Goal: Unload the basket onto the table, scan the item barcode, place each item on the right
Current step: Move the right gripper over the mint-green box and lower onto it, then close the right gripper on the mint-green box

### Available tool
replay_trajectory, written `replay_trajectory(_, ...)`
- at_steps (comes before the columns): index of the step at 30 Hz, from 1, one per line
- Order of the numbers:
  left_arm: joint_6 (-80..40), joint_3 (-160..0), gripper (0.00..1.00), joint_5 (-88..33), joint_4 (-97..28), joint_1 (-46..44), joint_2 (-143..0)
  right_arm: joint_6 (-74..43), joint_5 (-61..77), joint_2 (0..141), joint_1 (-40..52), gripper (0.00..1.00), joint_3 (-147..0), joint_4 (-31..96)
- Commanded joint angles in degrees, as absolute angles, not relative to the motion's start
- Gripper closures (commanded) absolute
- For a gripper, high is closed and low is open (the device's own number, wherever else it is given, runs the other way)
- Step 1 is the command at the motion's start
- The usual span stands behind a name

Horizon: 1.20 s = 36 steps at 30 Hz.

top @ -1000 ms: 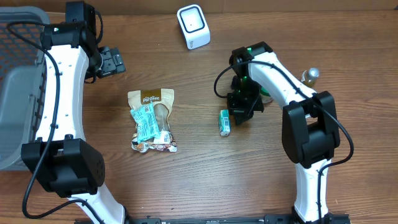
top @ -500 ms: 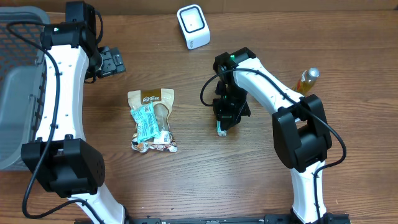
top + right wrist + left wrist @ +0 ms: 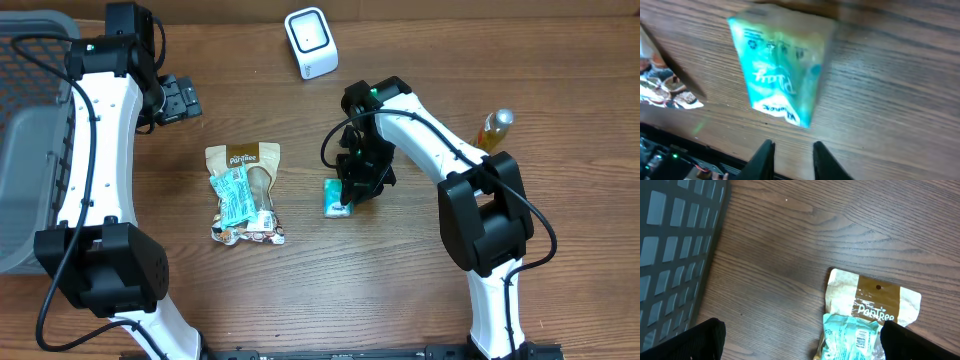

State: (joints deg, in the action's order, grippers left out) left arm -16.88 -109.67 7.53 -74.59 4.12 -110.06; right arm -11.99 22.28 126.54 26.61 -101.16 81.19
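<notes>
Nearest, one small teal carton (image 3: 334, 198) lies on its side on the tabletop (image 3: 380, 290), with broad bare wood between it and the near edge. The right gripper (image 3: 792, 150) hangs just over the carton's right end, fingers slightly apart and nothing between them. Left of the carton, across an open gap, lies one snack pouch (image 3: 245, 158) with one teal packet (image 3: 232, 195) on top. Farther and right of the carton stands one amber bottle (image 3: 493, 128), partly hidden by the arm. Farther left, the left gripper (image 3: 182, 98) is spread wide and empty, beside one grey basket (image 3: 25, 150) at the tabletop's left edge. Farthest beyond the carton, one white scanner (image 3: 311, 42) sits by the far edge, with clear wood between.
</notes>
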Motion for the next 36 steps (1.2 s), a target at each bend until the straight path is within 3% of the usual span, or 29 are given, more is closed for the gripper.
replay_trajectory(1,-16.27,-110.72,0.0,7.44,-74.54,3.62,-109.78,-12.01,23.03,125.8,26.72,0.74,-100.92,79.83)
replay_trajectory(4,-16.29,-110.72,0.0,7.44,-74.52,3.62,-109.78,-12.03,23.0,125.8,26.68,0.67,-100.92,78.13)
replay_trajectory(6,-16.27,-110.72,0.01,7.44,-74.54,3.62,-109.78,-12.01,23.0,125.8,26.61,0.44,-100.92,77.47)
replay_trajectory(7,-16.27,-110.72,0.0,7.44,-74.54,3.62,-109.78,-12.01,23.0,125.8,26.61,0.38,-100.92,76.93)
replay_trajectory(9,-16.29,-110.72,0.01,7.44,-74.52,3.62,-109.78,-12.01,23.05,125.8,26.61,0.35,-100.92,75.35)
replay_trajectory(10,-16.27,-110.72,0.01,7.44,-74.54,3.62,-109.78,-12.01,23.05,125.8,26.61,0.0,-100.92,74.48)
replay_trajectory(16,-16.27,-110.72,0.0,7.44,-74.54,3.62,-109.78,-12.01,22.79,125.8,26.61,0.01,-100.92,73.06)
replay_trajectory(20,-16.27,-110.72,0.0,7.46,-74.54,3.62,-109.78,-12.01,19.0,125.8,26.61,0.2,-100.49,76.34)
replay_trajectory(23,-16.27,-110.72,0.0,7.44,-74.54,3.62,-109.78,-12.01,17.63,125.8,26.59,0.21,-99.26,76.73)
replay_trajectory(24,-16.29,-110.72,0.0,7.46,-74.54,3.62,-109.78,-12.03,17.65,125.8,26.59,0.21,-98.96,76.27)
replay_trajectory(26,-16.27,-110.72,0.01,7.44,-74.54,3.62,-109.78,-12.05,17.67,125.8,26.57,0.0,-98.63,75.35)
replay_trajectory(30,-16.29,-110.72,0.0,7.44,-74.52,3.62,-109.78,-12.01,17.65,125.8,26.55,0.0,-98.83,70.19)
replay_trajectory(36,-16.27,-110.72,0.0,7.46,-74.54,3.62,-109.78,-12.03,17.61,123.61,24.97,0.04,-105.45,76.64)
